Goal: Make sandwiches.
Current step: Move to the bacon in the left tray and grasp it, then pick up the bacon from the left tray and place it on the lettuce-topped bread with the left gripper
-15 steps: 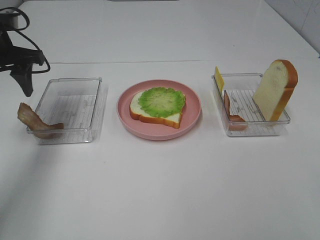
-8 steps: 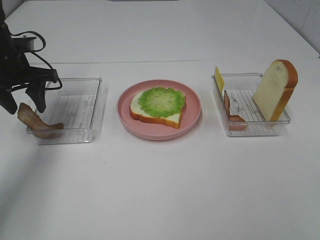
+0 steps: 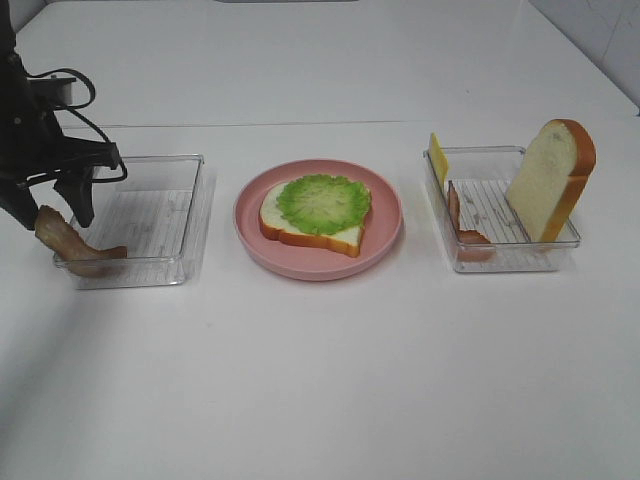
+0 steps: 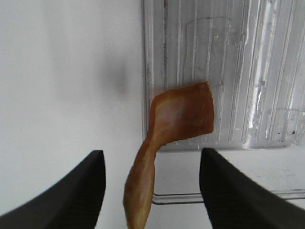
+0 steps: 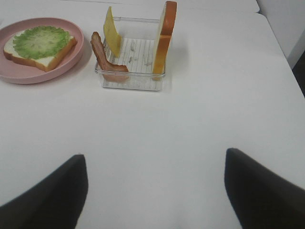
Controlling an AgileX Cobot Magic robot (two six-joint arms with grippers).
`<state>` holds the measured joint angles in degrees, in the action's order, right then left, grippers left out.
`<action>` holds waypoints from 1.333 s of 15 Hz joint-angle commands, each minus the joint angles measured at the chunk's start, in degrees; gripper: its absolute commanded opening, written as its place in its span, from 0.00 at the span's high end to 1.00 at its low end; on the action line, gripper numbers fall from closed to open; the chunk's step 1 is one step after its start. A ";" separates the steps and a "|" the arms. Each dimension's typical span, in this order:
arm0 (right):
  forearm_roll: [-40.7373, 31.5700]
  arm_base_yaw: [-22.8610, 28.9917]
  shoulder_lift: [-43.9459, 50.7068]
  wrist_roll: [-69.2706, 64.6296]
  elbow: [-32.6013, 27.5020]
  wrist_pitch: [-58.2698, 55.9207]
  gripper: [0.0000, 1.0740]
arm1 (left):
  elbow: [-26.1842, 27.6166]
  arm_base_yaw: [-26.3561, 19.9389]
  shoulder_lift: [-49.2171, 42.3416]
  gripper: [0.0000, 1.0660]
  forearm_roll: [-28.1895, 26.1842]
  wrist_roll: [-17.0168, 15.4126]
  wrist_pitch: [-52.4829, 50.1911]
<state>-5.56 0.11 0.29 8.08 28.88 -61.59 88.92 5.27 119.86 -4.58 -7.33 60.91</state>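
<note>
The white tabletop carries three stations in a row: a clear tray on the left, a round pink plate in the middle, and a second clear tray on the right.

The left arm hangs over the left tray's near-left corner. The right arm is out of the high view, and its wrist camera looks across bare tabletop toward the right tray.

In the right tray a thick bread slice stands upright against the right wall. The other bread slice lies flat on the plate with the ruffled green lettuce on top of it, so the sandwich is two layers up.

One bacon strip is draped over the left tray's near-left corner, one end inside and the other raised outside it. A second bacon strip leans in the right tray's near-left corner, and the yellow cheese stands at its far-left corner.

The left jaws stand open on either side of the draped strip's raised end and hold nothing. The right jaws are spread wide and empty.

The step in hand looks like picking up bacon for the next layer. The next move calls for closing squarely on the thin strip, lifting it clear of the tray wall, and carrying it right to the lettuce.
</note>
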 commanded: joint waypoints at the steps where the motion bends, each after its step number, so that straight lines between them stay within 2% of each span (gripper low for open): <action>1: 0.17 -0.46 0.92 0.74 0.06 0.63 0.30 | -0.57 0.11 1.32 0.48 -0.40 0.17 -0.17; 5: 0.17 -0.46 0.92 0.74 0.06 0.63 0.30 | -0.57 0.11 1.32 0.61 -0.40 0.11 0.06; 7: 0.17 -0.46 0.92 0.74 0.06 0.63 0.30 | -0.57 0.11 1.32 0.74 -0.40 -0.23 0.00; 8: 0.17 -0.46 0.92 0.74 0.06 0.63 0.30 | -0.57 0.11 1.32 0.77 -0.40 -0.23 0.00; 11: 0.17 -0.46 0.92 0.74 0.06 0.63 0.30 | -0.57 0.11 1.32 1.00 -0.40 -0.23 0.00; 18: 0.17 -0.46 0.92 0.74 0.06 0.63 0.30 | 0.00 0.11 -0.34 1.00 -2.06 0.17 0.17; 20: 0.17 -0.46 0.92 0.74 0.06 0.63 0.30 | 4.93 0.11 -0.74 1.00 -5.61 2.12 3.38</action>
<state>-5.56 0.11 0.29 8.08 28.88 -61.59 92.70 5.27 119.81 -8.48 -6.13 63.08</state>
